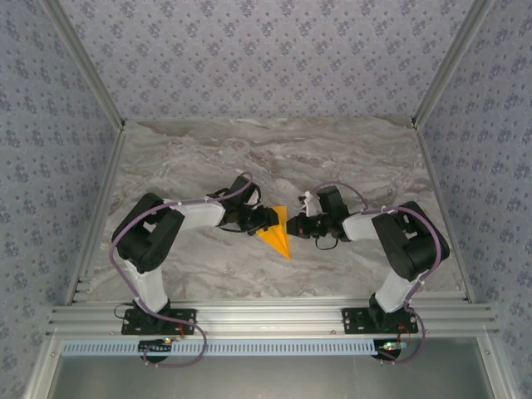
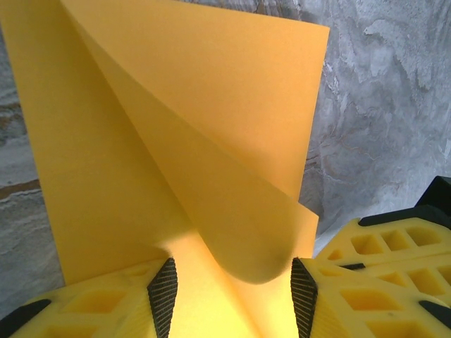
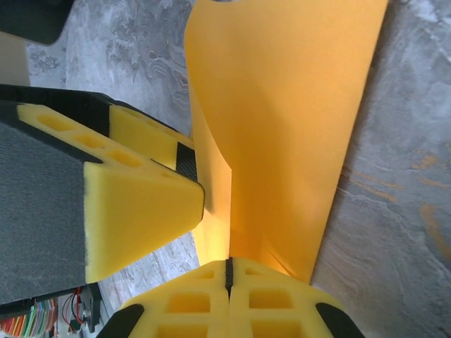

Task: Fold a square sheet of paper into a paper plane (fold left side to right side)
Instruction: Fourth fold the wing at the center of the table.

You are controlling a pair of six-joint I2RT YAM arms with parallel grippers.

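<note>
Right wrist shows the right gripper (image 3: 227, 271) clamped on the orange sheet of paper (image 3: 282, 105); the left gripper (image 2: 232, 285) stands open astride its curled fold.

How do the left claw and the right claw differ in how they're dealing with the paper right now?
The left claw has its jaws apart, while the right claw has its jaws pressed shut. The folded sheet of paper curls loosely through the left claw's gap, unpinched, whereas the right claw pinches it at one end. Both have yellow fingers and meet at the paper mid-table.
</note>
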